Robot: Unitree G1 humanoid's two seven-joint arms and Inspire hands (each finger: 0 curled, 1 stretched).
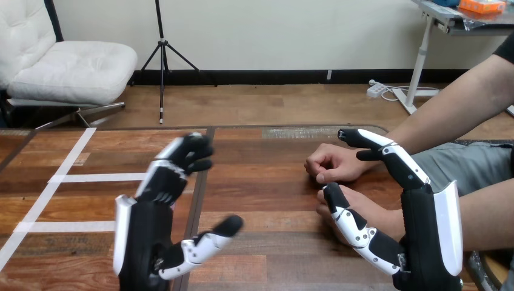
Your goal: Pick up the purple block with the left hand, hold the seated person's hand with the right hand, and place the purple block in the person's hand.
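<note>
Head view. Left hand [154, 206] sits closest to the lens at lower left, raised off the table [254, 182] with its white shell showing only along its left edge. Its fingers are up and bent over at the tips, and the thumb is swung out to the side. The gap is wide and only bare wood shows through it, so nothing is gripped. Judgement: this is a pre-grasp posture, spread to take a block.

Purple block: position cannot be told. It may sit behind the left hand, but that is unconfirmed.

Right hand [424, 224] is at lower right, turned edge-on. Its fingers bend inward to the left and its thumb points inward, leaving a wide span. The person's nearer hand [363, 209] lies on the table with the robot's thumb across it in this view. Whether they touch or merely overlap cannot be told, and no finger curls round it. The person's farther hand [332, 163] rests as a loose fist just beyond, below the robot's fingertips.

Judgement: the right hand brackets the person's hands to be ready for the hold, but the hold is not yet made. Pickup, hold and placement all remain to do. White tape strips [91, 177] mark the table's left part.
</note>
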